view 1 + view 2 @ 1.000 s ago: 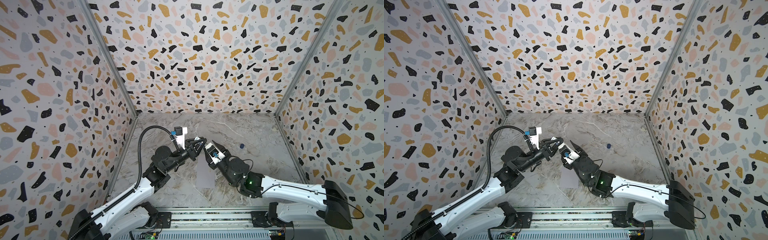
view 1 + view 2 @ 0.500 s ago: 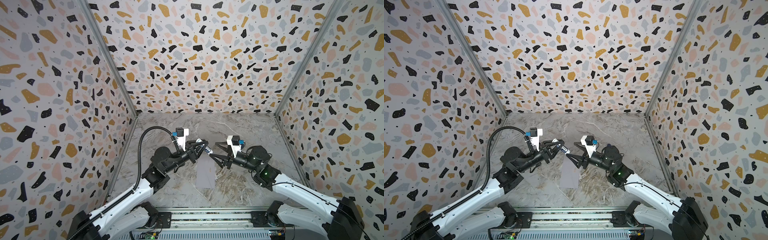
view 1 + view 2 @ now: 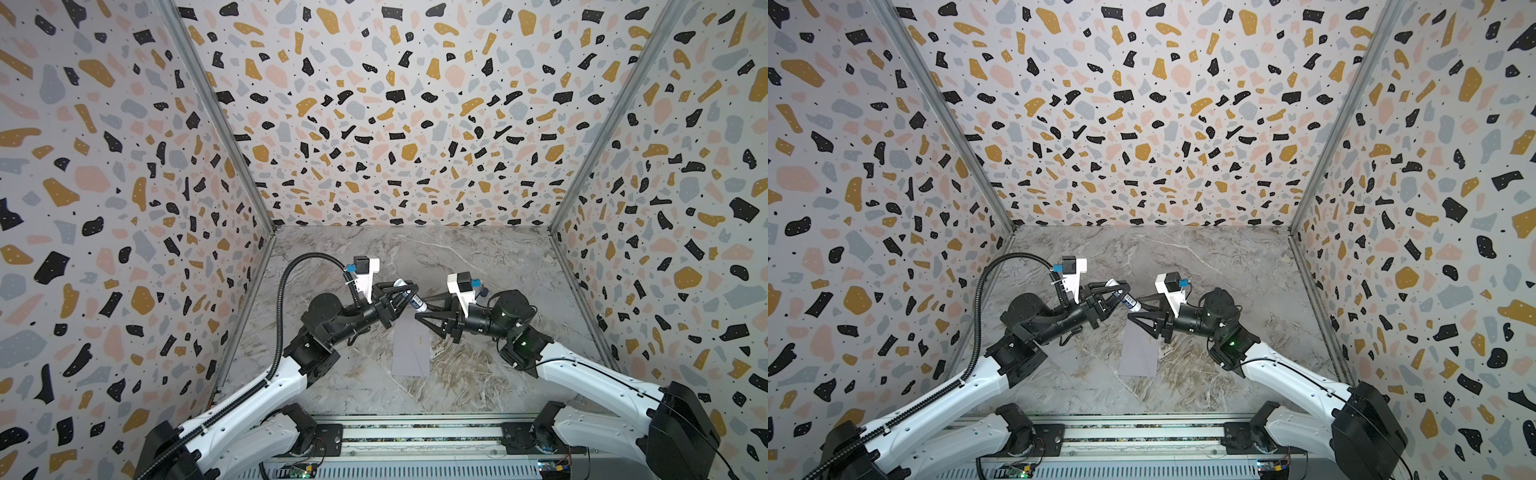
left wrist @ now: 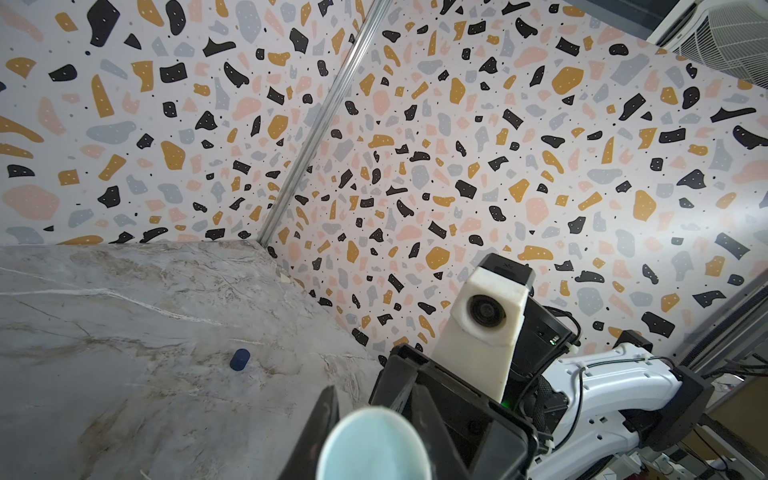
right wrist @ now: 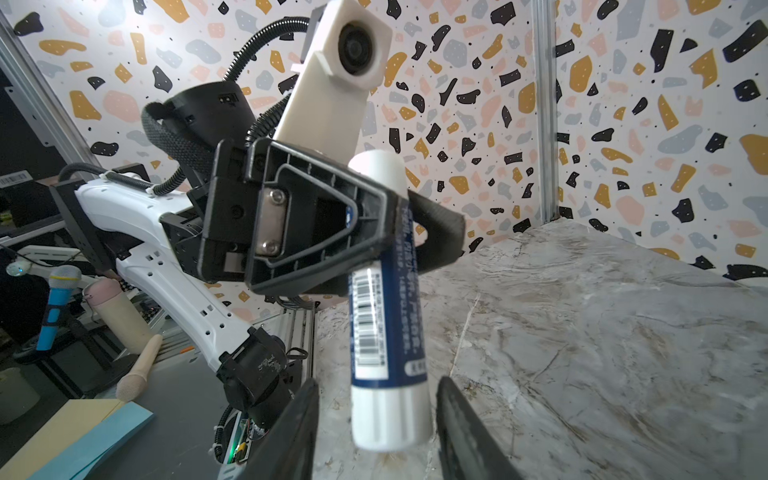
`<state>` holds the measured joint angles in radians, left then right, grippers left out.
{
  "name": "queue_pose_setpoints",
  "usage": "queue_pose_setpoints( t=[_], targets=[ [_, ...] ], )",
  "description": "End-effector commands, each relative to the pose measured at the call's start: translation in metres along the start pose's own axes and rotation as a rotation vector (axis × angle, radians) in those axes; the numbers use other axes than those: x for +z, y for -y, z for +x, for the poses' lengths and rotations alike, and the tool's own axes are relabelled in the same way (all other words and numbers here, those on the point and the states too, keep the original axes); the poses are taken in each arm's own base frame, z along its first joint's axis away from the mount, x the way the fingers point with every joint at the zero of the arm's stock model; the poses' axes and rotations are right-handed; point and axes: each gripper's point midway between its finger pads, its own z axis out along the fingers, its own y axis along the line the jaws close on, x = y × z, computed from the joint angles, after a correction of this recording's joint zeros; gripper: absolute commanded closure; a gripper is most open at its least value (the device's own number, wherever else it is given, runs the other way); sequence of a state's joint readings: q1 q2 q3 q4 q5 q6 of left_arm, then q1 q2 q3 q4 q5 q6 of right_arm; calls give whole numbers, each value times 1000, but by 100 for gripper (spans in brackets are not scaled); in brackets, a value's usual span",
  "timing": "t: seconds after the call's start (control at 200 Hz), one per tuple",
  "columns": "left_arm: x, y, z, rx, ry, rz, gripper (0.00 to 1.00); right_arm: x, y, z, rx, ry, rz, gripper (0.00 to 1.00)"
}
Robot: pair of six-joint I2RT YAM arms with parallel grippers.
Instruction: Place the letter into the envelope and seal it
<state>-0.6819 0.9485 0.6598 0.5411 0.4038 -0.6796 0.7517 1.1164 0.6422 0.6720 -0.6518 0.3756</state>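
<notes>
In both top views the envelope (image 3: 410, 353) (image 3: 1139, 357) lies flat on the marbled surface (image 3: 478, 257) (image 3: 1204, 257), just below the middle of the frame, its long sides running up the picture and a tiny gold mark near its upper right. Its top end is covered by the two claws, which meet just above it at the centre. The left claw (image 3: 402, 296) (image 3: 1115, 296) comes in from the left and pinches a glue stick (image 3: 419, 306) (image 3: 1130, 302), white at both ends and blue in the middle, which slants down to the right. The right claw (image 3: 422, 311) (image 3: 1136, 312) comes in from the right with its fingers spread, their tips at the stick's lower white end. In the left wrist view the stick's pale round end (image 4: 374, 444) fills the bottom centre, pressed between the left claw's (image 4: 374, 419) dark fingers. The right arm's white camera mount stands just behind it, right of centre. A small blue cap (image 4: 240, 359) lies alone on the surface at lower left, well apart from the claws. In the right wrist view the left claw (image 5: 374, 224) clamps the stick (image 5: 386, 332) across its blue printed body at mid-frame, and the stick hangs nearly upright with a barcode showing. Its lower white end sits between the right claw's (image 5: 380, 432) two dark fingers at the bottom edge, with a gap showing on either side.
</notes>
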Motion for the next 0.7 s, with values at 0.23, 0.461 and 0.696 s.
queue_pose_setpoints(
  t=[0.23, 0.461, 0.696],
  targets=[
    [1, 13, -10, 16, 34, 57, 100, 0, -10, -30, -40, 72, -30, 89],
    [3, 3, -5, 9, 18, 18, 100, -4, 5, -38, -74, 88, 105, 98],
    [5, -3, 0, 2, 3, -1, 100, -2, 12, -41, -167, 70, 255, 100]
  ],
)
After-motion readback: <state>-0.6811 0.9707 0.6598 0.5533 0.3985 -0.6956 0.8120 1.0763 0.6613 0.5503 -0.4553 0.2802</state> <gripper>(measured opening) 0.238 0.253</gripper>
